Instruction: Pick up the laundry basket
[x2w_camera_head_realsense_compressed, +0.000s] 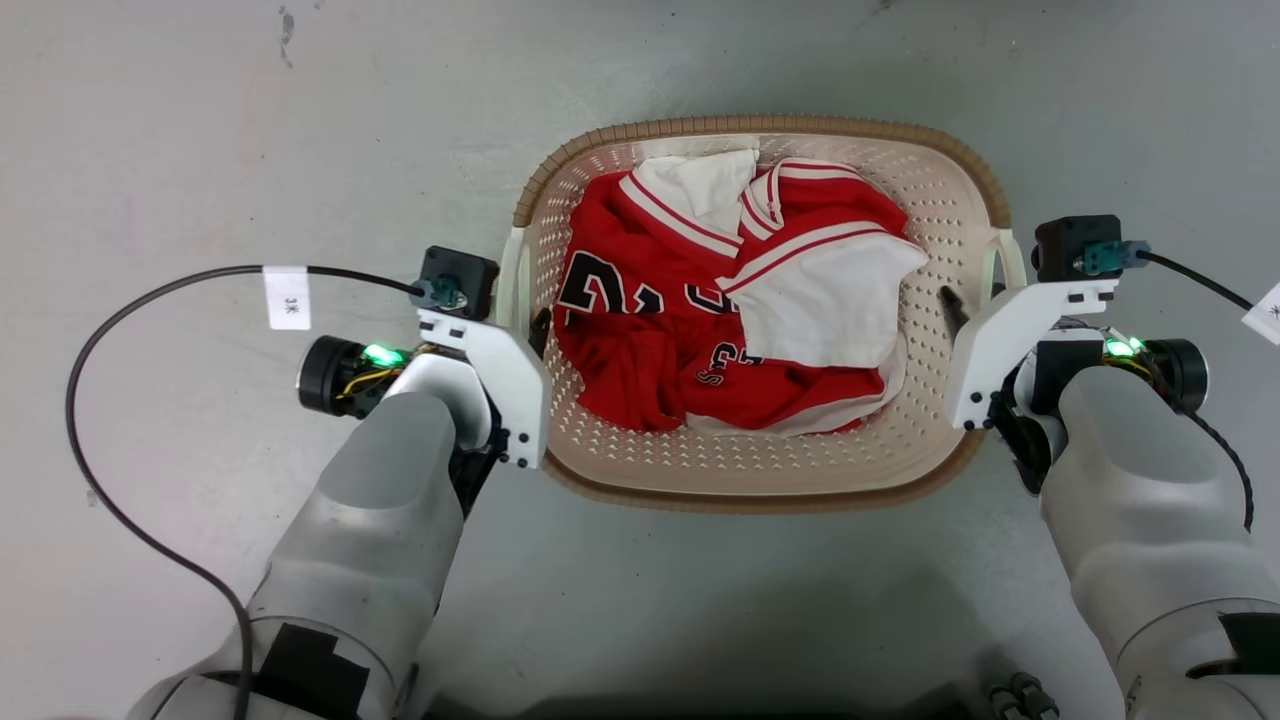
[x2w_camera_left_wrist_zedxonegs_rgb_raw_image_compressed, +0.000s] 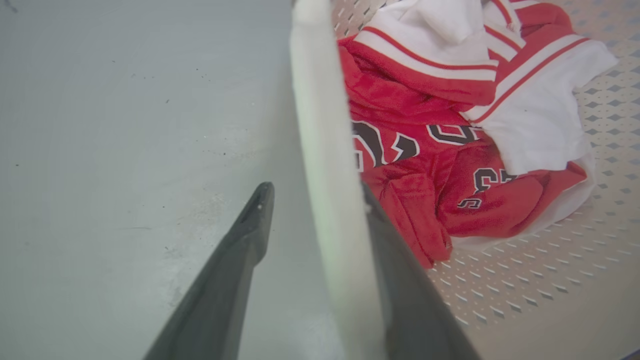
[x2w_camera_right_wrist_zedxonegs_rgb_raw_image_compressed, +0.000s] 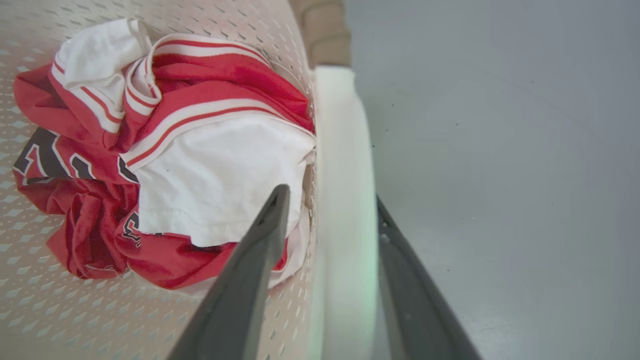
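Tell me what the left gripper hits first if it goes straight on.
The left gripper straddles the white handle of the laundry basket. Straight on, its inner finger likely meets the red jersey, its outer finger the floor; depth is unclear.

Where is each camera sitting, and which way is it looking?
Head view: up on the robot's head, looking down at the laundry basket on the grey floor; both pale forearms, left pincer and right pincer show.
Left wrist view: on the left wrist, looking along its two dark fingers, which straddle the basket's left handle.
Right wrist view: on the right wrist, looking along its fingers, which straddle the right handle.
Both wrist views share the red-and-white jersey inside.
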